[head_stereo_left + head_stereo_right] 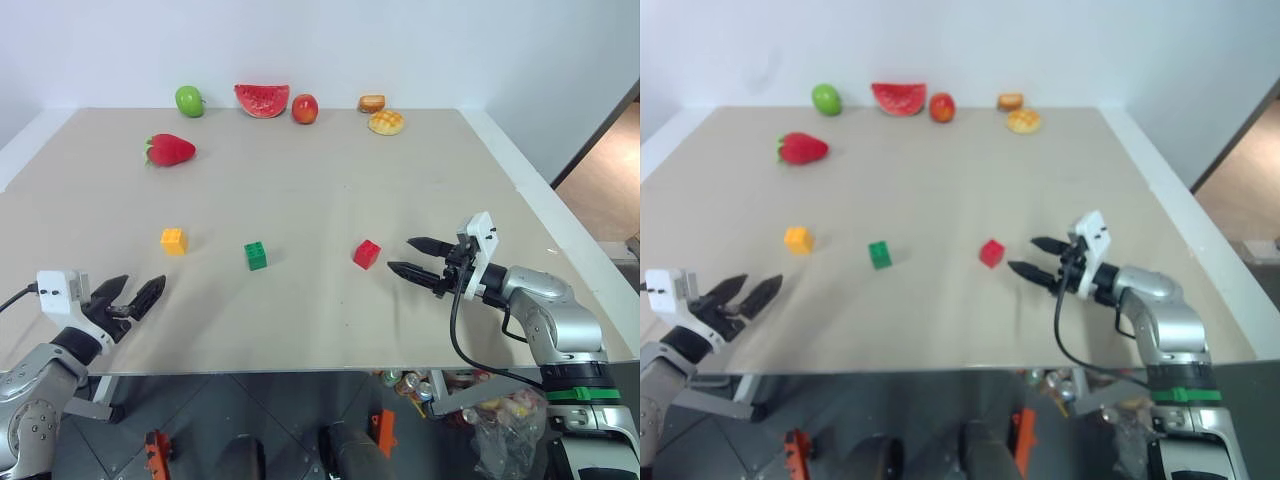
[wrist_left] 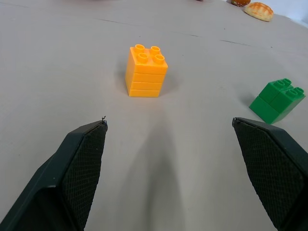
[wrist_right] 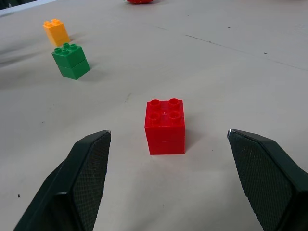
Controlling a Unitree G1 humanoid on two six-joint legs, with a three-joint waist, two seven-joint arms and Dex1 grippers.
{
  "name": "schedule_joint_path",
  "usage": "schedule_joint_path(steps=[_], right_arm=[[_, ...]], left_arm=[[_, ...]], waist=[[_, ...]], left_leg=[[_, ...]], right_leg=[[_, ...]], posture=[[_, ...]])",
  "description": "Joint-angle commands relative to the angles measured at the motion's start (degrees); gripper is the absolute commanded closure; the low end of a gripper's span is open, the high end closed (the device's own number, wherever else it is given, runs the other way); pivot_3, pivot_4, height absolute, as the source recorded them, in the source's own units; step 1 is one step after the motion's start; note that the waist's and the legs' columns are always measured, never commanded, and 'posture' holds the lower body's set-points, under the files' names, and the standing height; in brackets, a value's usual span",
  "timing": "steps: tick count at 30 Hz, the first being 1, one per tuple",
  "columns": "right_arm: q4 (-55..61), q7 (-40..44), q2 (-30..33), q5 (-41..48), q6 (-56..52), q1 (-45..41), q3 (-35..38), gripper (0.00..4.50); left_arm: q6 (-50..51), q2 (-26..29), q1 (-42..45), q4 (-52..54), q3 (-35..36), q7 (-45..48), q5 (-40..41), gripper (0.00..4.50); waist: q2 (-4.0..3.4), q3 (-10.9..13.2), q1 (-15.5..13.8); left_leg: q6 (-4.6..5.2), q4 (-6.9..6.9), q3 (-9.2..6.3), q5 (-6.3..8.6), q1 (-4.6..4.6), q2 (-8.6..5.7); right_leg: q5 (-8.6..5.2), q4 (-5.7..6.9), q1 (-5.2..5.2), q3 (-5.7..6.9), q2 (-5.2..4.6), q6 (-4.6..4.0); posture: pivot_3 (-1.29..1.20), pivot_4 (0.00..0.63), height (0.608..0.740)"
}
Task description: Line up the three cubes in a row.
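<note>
Three studded cubes stand on the beige table (image 1: 330, 190): a yellow-orange cube (image 1: 173, 241) at the left, a green cube (image 1: 256, 256) in the middle and a red cube (image 1: 366, 254) at the right. They lie roughly along one line, the green one slightly nearer to me. My right gripper (image 1: 407, 257) is open just right of the red cube, pointing at it; the red cube (image 3: 165, 126) sits ahead of the gap between its fingers. My left gripper (image 1: 138, 292) is open near the table's front left edge, short of the yellow-orange cube (image 2: 145, 72).
Toy foods line the far edge: a green apple (image 1: 189, 100), a watermelon slice (image 1: 262, 99), a red fruit (image 1: 305, 108) and two bread pieces (image 1: 384, 120). A red strawberry (image 1: 170, 150) lies at the far left. Off the front right edge, on the floor, is a bag of clutter (image 1: 500, 410).
</note>
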State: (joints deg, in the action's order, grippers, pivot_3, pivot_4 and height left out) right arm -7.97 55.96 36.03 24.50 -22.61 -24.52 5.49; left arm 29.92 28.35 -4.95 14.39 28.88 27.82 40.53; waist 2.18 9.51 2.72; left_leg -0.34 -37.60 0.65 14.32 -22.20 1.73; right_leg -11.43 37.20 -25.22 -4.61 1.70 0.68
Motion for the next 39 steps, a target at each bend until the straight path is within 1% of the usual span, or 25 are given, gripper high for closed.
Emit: schedule_joint_path(steps=[1, 7, 13, 17, 20, 22, 25, 29, 34, 39], right_arm=[[3.67, -0.48, 1.24, 0.91, 0.01, 1.74, 2.37, 0.47], [3.39, -2.52, 0.68, -1.5, 1.93, 2.86, 1.38, 0.47], [1.81, -4.86, 0.63, -3.93, 3.53, 2.03, 1.07, 0.47], [2.03, -3.63, 0.81, -4.55, 2.67, 2.24, -0.62, 0.47], [0.47, -1.98, 0.62, -6.82, 3.5, 2.59, -4.21, 0.47], [-3.07, -2.12, -0.92, -7.56, 4.34, 1.67, -5.25, 0.47], [-9.03, -2.81, -2.68, -10.05, 7.53, -0.77, -6.77, 0.47], [-16.48, -3.5, -5.18, -12.18, 11.47, -5.56, -7.65, 0.47], [-22.8, -3.3, -8.08, -13.49, 14.7, -10.46, -7.85, 0.47], [-26.31, -2.51, -10.39, -14.5, 16.86, -13.11, -8.44, 0.47]], left_arm=[[-2.08, 1.41, 0.92, -1.02, -1.4, 1.38, -2.24, 0.18], [-2.88, 2.95, 3.19, -2.04, -3.73, 3.31, -4.61, 0.18], [-6.63, 5.03, 2.96, 0.32, -8.67, 9.12, -8.39, 0.18], [-6.72, 7.4, 4.25, 3.33, -13.61, 14.73, -8.75, 0.18], [-5.27, 10.07, 7.1, 5.31, -20.4, 19.2, -10.46, 0.18], [-4.83, 10.73, 9.81, 5.83, -24.3, 21.41, -11.05, 0.18], [-5.17, 10.37, 14.09, 5.17, -28.52, 23.39, -12.37, 0.18], [-5.7, 8.51, 19.63, 2.2, -32.02, 24.75, -13.38, 0.18], [-7.18, 6.1, 23.62, -1.05, -34.32, 25.88, -15.14, 0.18], [-8.55, 3.41, 25.42, -3.23, -35.14, 25.41, -16.38, 0.18]], waist=[[0.0, 0.0, -0.02], [0.02, 0.0, -0.11], [0.02, 0.0, -0.03], [0.01, 0.0, -0.04], [0.02, 0.0, -0.04], [0.02, 0.0, -0.04], [0.05, 0.01, 0.24], [0.14, 0.04, 0.71], [0.19, 0.08, 1.57], [0.19, 0.08, 1.95]], left_leg=[[0.0, 0.0, 0.0, 0.0, 0.0, 0.0], [0.0, 0.0, 0.0, 0.0, -0.02, -0.02], [0.0, 0.0, 0.12, 0.0, 0.02, -0.02], [0.0, 0.0, 0.12, 0.0, 0.0, -0.02], [0.0, 0.0, 0.14, 0.0, 0.01, -0.03], [0.0, 0.0, 0.15, 0.0, 0.03, -0.05], [0.0, -0.01, 0.23, 0.0, 0.06, -0.06], [0.06, -0.07, 0.44, -0.04, 0.21, -0.02], [0.44, -0.08, 0.65, -0.29, 0.36, -0.09], [0.46, -0.08, 0.86, -0.3, 0.39, -0.07]], right_leg=[[0.0, 0.0, 0.0, 0.0, 0.0, 0.0], [-0.01, 0.0, 0.0, -0.01, -0.01, 0.02], [0.01, 0.0, -0.02, -0.12, 0.0, 0.04], [-0.01, 0.0, -0.03, -0.12, 0.0, 0.01], [-0.01, 0.0, -0.02, -0.13, -0.01, 0.0], [-0.01, 0.0, -0.01, -0.15, 0.0, 0.0], [0.05, 0.0, 0.0, -0.22, -0.01, 0.1], [0.27, -0.01, 0.05, -0.36, 0.04, 0.12], [0.37, -0.01, 0.12, -0.64, 0.05, -0.02], [0.6, -0.01, 0.09, -0.92, 0.11, 0.23]], posture=[[0.0, 0.15, 0.74], [0.0, 0.15, 0.74], [0.0, 0.15, 0.74], [0.0, 0.15, 0.74], [0.0, 0.15, 0.74], [0.0, 0.15, 0.74], [0.0, 0.15, 0.74], [0.0, 0.15, 0.74], [0.0, 0.15, 0.74], [0.0, 0.15, 0.74]])
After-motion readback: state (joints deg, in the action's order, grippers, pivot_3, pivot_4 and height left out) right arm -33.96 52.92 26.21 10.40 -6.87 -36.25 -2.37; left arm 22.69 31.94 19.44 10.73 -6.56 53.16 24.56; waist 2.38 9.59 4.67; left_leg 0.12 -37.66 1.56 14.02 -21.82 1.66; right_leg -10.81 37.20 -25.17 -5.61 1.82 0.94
